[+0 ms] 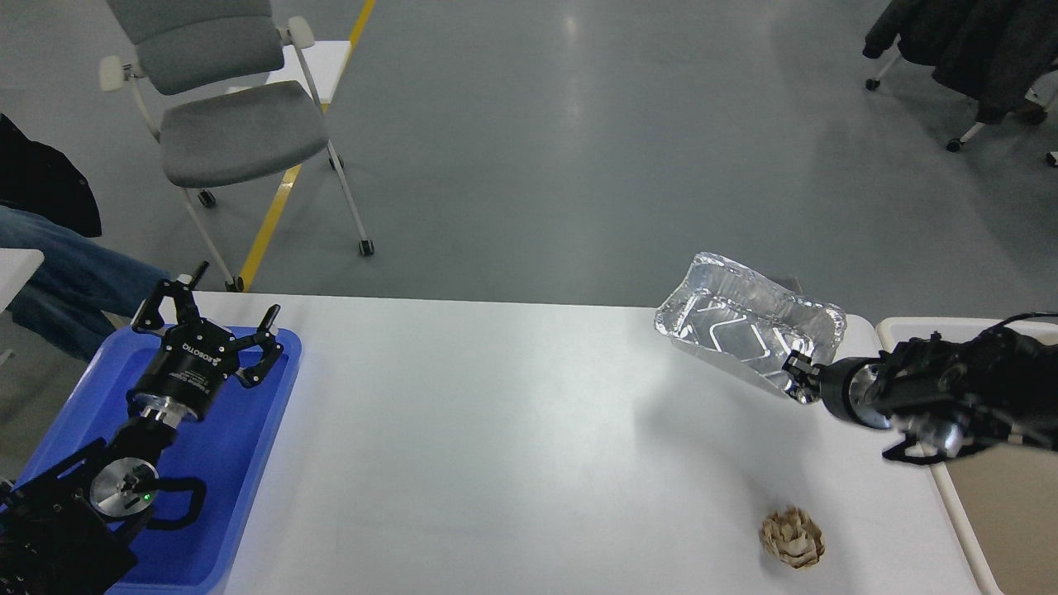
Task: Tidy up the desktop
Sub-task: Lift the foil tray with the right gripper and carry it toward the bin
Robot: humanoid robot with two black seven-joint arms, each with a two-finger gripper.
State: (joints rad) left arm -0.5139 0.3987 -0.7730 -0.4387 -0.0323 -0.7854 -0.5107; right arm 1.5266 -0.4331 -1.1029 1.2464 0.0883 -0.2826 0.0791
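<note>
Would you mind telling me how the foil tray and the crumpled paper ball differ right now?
The foil tray is shiny silver; the crumpled paper ball is dull tan. The tray is much larger than the ball. The tray is tilted, its near rim pinched by the right gripper, while the ball lies free on the desktop, nearer to me. Both are on the right side of the desk.

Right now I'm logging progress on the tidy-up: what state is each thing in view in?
Left gripper: open, holding nothing, over the blue tray.
Right gripper: shut on the foil container's rim.
Foil container: lifted, tilted, empty.
Crumpled paper ball: lying on the desktop, untouched.
Beige bin: open-topped, beside the desktop's right end.
</note>
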